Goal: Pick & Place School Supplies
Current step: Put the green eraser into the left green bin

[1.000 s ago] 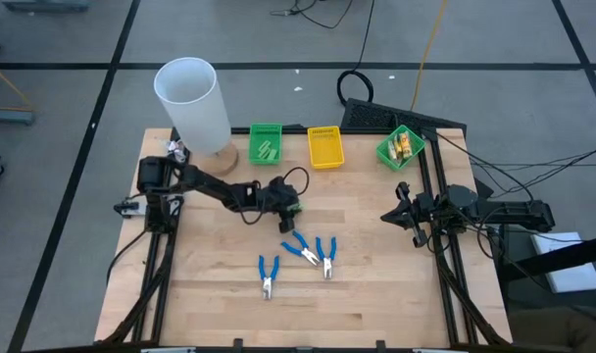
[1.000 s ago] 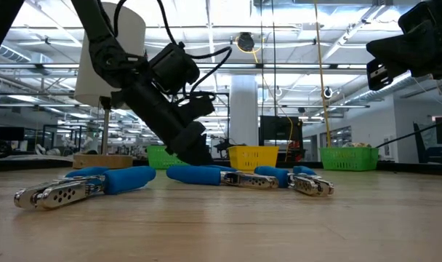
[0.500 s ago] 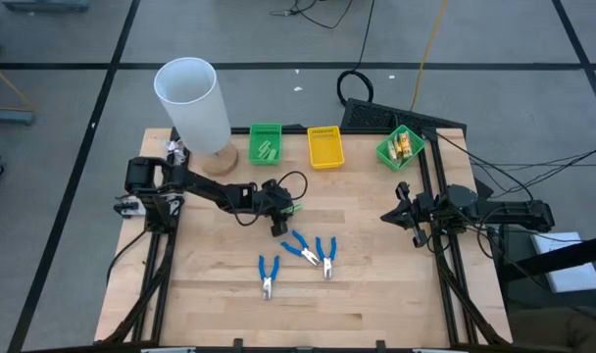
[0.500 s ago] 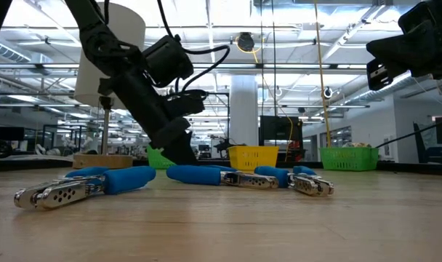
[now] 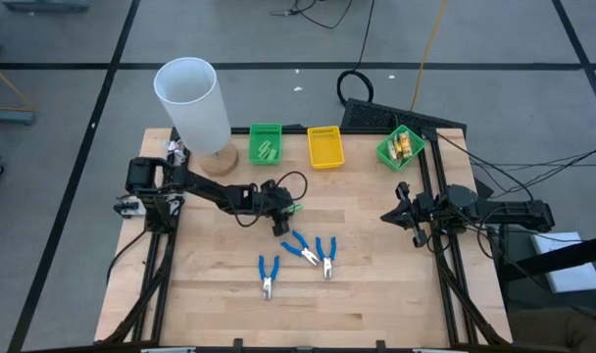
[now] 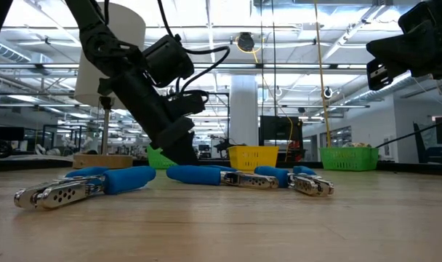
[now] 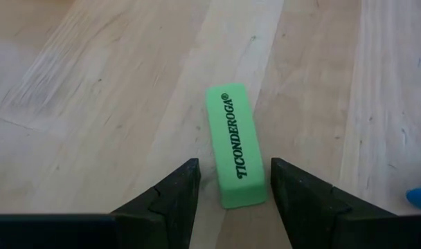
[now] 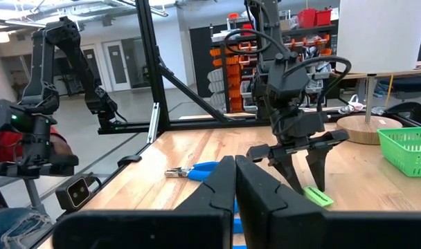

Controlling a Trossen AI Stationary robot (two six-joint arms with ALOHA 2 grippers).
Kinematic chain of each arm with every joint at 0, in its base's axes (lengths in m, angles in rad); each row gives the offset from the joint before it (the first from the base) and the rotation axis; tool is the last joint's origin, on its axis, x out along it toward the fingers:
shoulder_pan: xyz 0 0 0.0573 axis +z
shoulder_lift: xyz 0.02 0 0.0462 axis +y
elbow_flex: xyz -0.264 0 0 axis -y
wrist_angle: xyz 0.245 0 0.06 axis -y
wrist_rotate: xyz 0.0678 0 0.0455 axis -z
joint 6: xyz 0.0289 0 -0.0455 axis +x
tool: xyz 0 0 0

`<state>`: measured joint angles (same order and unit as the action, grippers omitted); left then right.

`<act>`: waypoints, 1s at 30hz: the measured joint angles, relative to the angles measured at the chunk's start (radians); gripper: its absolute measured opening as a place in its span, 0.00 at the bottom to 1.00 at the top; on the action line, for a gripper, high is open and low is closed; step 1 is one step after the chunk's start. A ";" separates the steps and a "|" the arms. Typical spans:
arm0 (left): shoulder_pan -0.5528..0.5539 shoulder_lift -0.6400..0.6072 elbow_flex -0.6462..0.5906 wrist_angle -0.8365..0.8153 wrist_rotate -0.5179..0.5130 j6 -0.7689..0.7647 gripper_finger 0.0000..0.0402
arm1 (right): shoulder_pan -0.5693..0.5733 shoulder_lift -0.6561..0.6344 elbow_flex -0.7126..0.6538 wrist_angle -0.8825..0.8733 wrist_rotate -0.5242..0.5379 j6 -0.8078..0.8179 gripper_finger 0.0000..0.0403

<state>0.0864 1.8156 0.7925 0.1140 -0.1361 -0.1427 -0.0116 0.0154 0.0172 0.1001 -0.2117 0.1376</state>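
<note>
A light-green eraser lies flat on the wooden table, just left of the middle. My left gripper slants down over its near end, open, one finger on each side of it, and holds nothing. It shows in the high view and the low view. Three blue-handled pliers lie on the table nearer the front. My right gripper hangs shut and level above the table's right edge.
Along the far edge stand a tall white cylinder on a wooden disc, a green bin, a yellow bin and a second green bin holding yellow pieces. Bare wood lies toward the front and right.
My left gripper has risen a little and hardly moved across the table, its fingers as far apart as before. It then kept still. The eraser lies where it was.
</note>
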 joint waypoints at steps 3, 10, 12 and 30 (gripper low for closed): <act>0.000 0.000 0.000 0.026 -0.015 -0.018 0.46 | 0.000 0.000 0.000 0.000 0.000 0.000 0.01; -0.008 0.001 0.000 0.033 -0.027 0.003 0.46 | 0.000 0.000 0.000 0.000 0.000 0.000 0.01; -0.008 0.001 0.000 0.035 -0.026 0.004 0.46 | 0.000 0.000 0.000 0.000 0.000 0.000 0.01; -0.008 -0.001 0.000 0.035 -0.022 0.032 0.46 | 0.000 0.000 0.000 0.000 0.000 0.000 0.01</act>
<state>0.0780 1.8149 0.7929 0.1489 -0.1581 -0.1105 -0.0118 0.0153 0.0173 0.1000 -0.2116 0.1378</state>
